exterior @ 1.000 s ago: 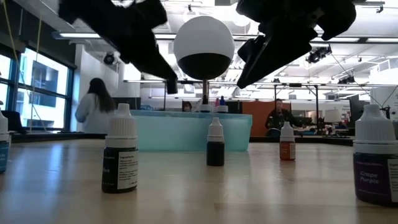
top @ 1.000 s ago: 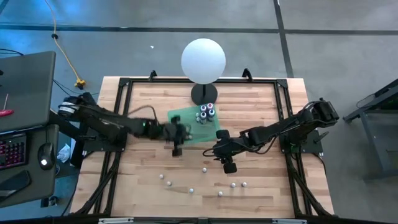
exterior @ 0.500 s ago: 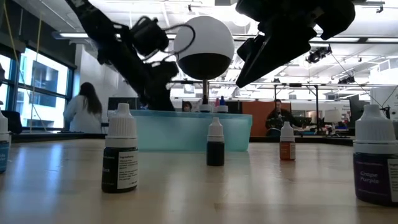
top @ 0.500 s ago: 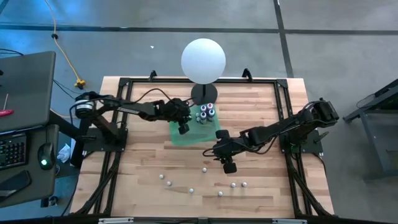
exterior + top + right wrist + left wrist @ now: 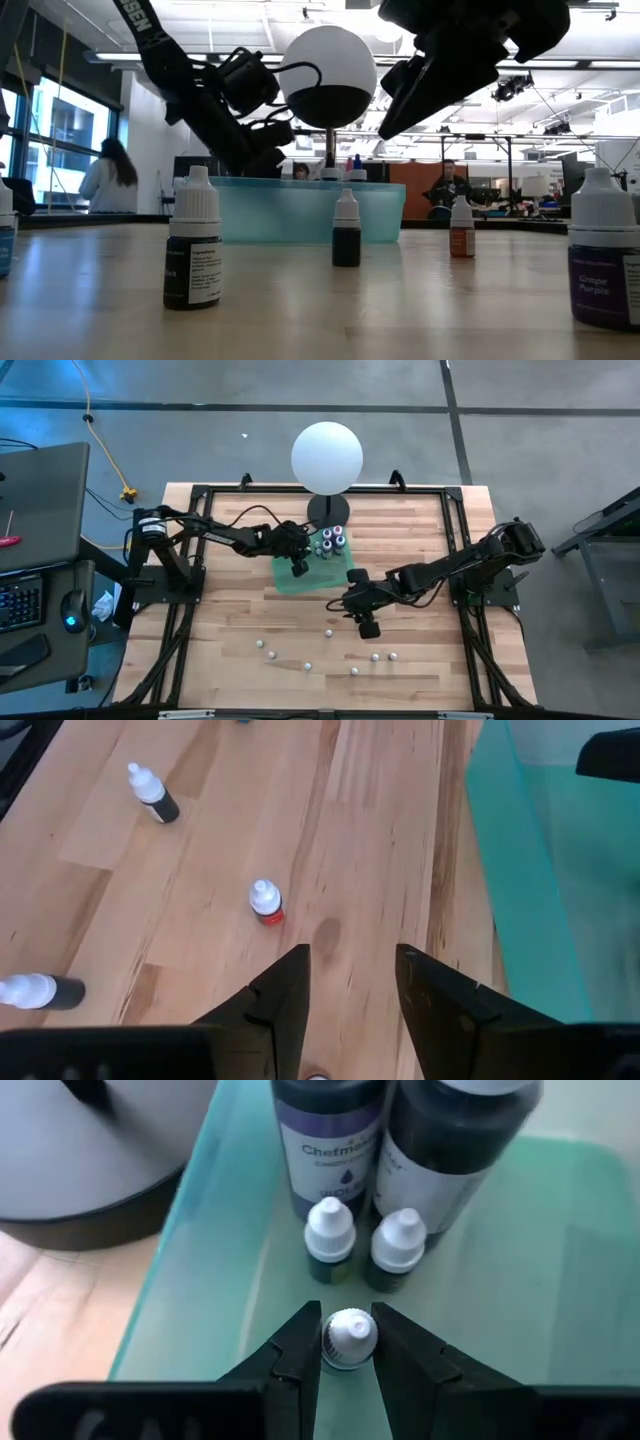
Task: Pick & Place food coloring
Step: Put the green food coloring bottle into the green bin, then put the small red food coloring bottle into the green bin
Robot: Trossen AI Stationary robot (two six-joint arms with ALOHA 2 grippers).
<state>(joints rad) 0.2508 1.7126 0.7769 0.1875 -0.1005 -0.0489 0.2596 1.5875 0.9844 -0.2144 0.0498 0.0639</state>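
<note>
Bottle (image 5: 349,1338) stood upright in tray (image 5: 560,1260), cap btwn left claw (image 5: 347,1342) fingers, claw narrow, grip uncertain. Right claw (image 5: 352,982) part open, empty, frame centre, over worktop (image 5: 230,900).

Robotics lab in big open-plan office hall. Pale butcher-block wooden worktop (image 5: 240,610) ringed by black metal frame (image 5: 186,550), standing on grey concrete floor (image 5: 520,440). Yellow cable (image 5: 100,440) trailing across floor. Dark side desk with blue-lit keyboard (image 5: 20,605). Beyond worktop: ceiling strip lights (image 5: 300,14), tall windows (image 5: 60,140), people (image 5: 105,180) among workstations.
</note>
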